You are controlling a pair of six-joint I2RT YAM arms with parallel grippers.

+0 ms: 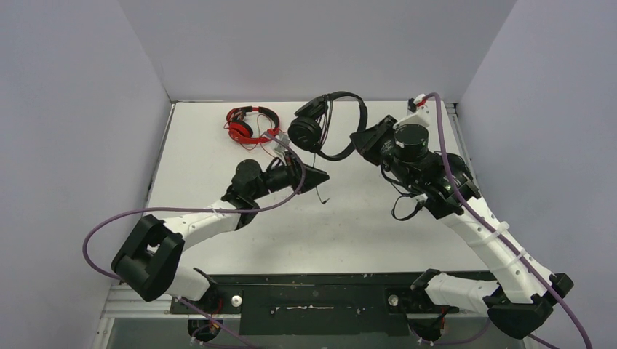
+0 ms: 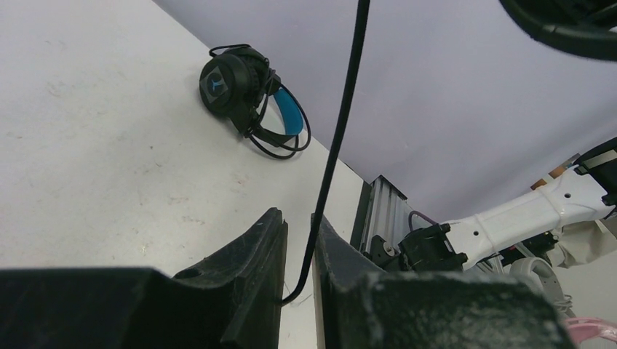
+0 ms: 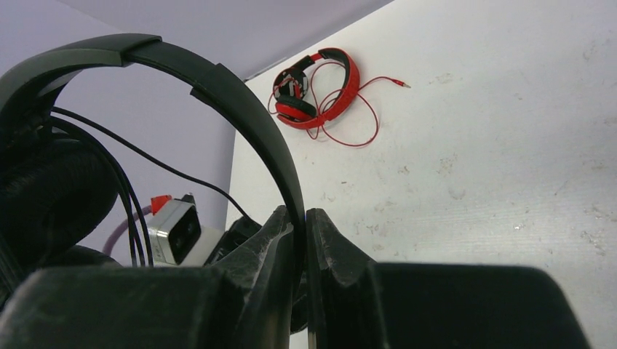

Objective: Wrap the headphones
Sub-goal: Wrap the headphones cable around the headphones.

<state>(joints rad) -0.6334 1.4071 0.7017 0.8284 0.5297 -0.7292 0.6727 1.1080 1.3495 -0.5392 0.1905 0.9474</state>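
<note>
My right end effector is clenched on the headband of the black headphones. It holds them lifted off the worktop toward the far side, right of centre. In the right wrist view the band arches up and to the left from between my 2 fingers, and 1 ear cup fills the left edge of that view.

The thin black cable of this pair hangs down into my left end effector, which sits just below and to the left of the lifted pair. The cable runs through the narrow gap between its 2 fingers, which stand close together. I cannot tell whether they really pinch the cable or only bracket it. In the top view a short tail of cable shows just below that end effector.

The red headphones lie on the worktop at the far left, with their red cord looped loosely beside them. The headphones with the blue headband rest on the worktop close to the wall, well apart from both my end effectors.
</note>
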